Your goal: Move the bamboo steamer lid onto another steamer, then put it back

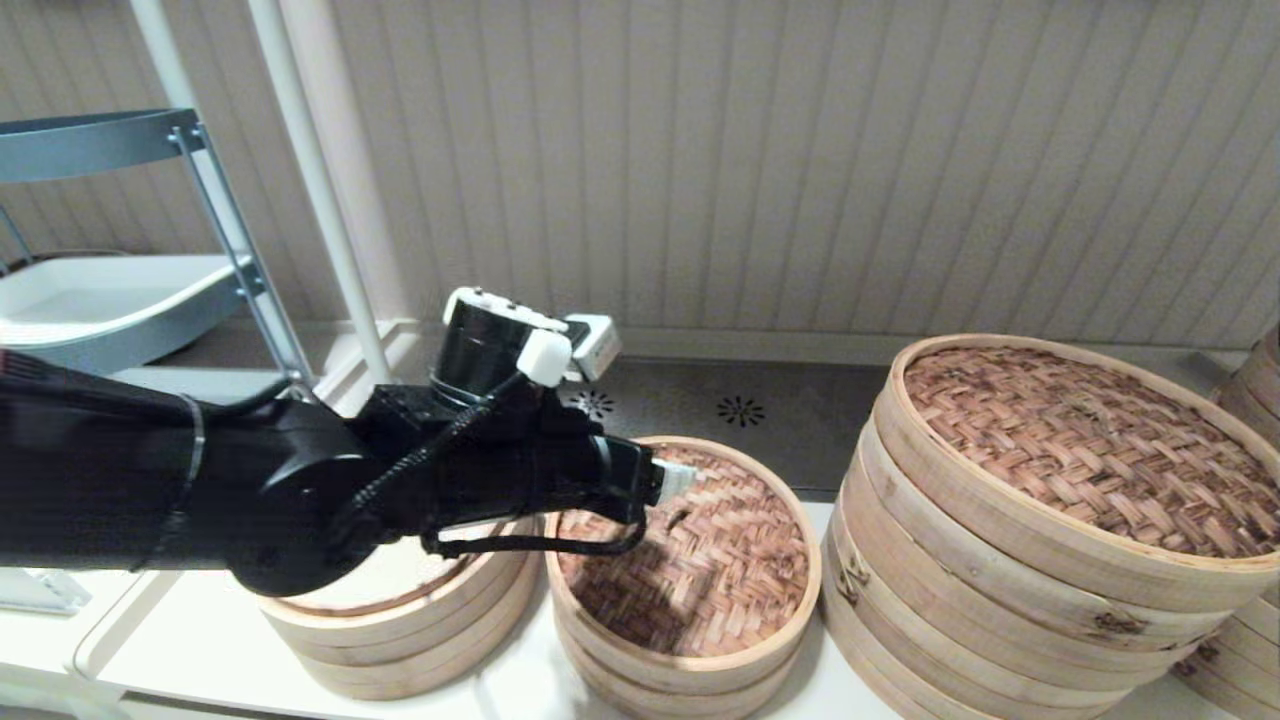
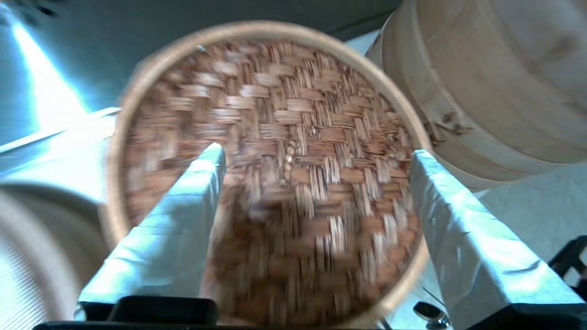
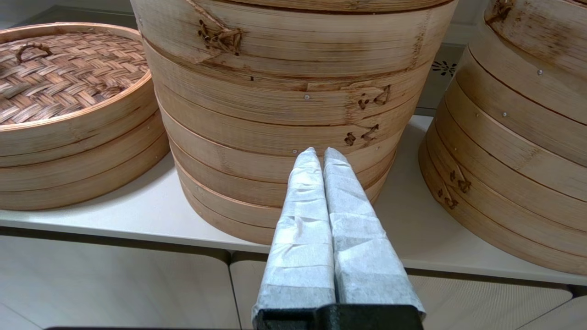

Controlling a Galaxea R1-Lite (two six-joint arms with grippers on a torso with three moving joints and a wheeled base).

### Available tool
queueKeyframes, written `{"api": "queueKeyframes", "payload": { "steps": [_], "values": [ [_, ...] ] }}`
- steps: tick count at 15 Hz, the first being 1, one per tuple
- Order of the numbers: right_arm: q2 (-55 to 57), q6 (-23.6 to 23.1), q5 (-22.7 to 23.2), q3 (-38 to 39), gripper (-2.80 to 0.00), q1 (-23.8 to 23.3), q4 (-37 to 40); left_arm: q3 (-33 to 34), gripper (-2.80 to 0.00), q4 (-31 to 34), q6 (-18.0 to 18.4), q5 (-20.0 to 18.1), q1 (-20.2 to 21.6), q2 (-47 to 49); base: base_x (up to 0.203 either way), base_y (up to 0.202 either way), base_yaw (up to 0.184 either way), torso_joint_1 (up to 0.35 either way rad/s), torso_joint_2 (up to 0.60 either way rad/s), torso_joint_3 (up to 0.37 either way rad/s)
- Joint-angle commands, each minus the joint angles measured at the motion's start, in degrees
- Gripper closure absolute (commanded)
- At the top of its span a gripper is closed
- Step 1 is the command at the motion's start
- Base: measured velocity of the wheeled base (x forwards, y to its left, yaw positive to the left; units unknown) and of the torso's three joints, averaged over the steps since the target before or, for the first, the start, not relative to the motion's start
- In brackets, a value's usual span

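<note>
The bamboo steamer lid, reddish-brown weave in a pale rim, sits on a small basket at the counter's middle. Its tiny centre loop shows in the left wrist view. My left gripper reaches over the lid from the left and stands open, its fingers either side of the loop with nothing between them. Under that arm lies the other small steamer, uncovered, its cream liner partly hidden. My right gripper is shut and empty, low at the counter's front edge, facing the large stack.
A very large steamer stack with a big woven lid stands right of the small lid. Another tall stack is at the far right. A grey shelf cart stands back left. The panelled wall runs behind.
</note>
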Motion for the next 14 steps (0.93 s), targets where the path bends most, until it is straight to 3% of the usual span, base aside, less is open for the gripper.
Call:
{"api": "queueKeyframes", "payload": {
  "steps": [1,3,5,10,12,14],
  "values": [
    [0.0,-0.1,0.0,0.0,0.00,0.0,0.0,0.2,0.00,3.7,0.7,2.0,1.6,-9.2,0.000,0.000,0.000,0.000,0.00,0.000],
    [0.1,-0.1,0.0,0.0,0.00,0.0,0.0,2.1,0.00,8.2,1.6,6.1,4.5,-16.2,0.000,0.000,0.000,0.000,0.00,0.000],
    [0.1,-0.1,0.0,0.0,0.00,-0.1,0.0,6.3,0.00,9.7,2.5,7.7,9.8,-23.4,0.000,0.000,0.000,0.000,0.00,0.000],
    [0.1,-0.1,0.0,0.0,0.00,0.0,0.0,17.3,0.00,12.5,8.4,8.2,24.1,-42.5,0.000,0.000,0.000,0.000,0.00,0.000],
    [0.1,-0.1,0.0,0.0,0.00,-0.1,0.0,22.4,0.00,13.7,9.4,7.9,30.4,-48.3,0.000,0.000,0.000,0.000,0.00,0.000],
    [0.1,-0.1,0.0,0.1,0.00,-0.1,0.0,29.3,0.00,14.0,9.3,6.9,33.6,-53.7,0.000,0.000,0.000,0.000,0.00,0.000]
  ]
}}
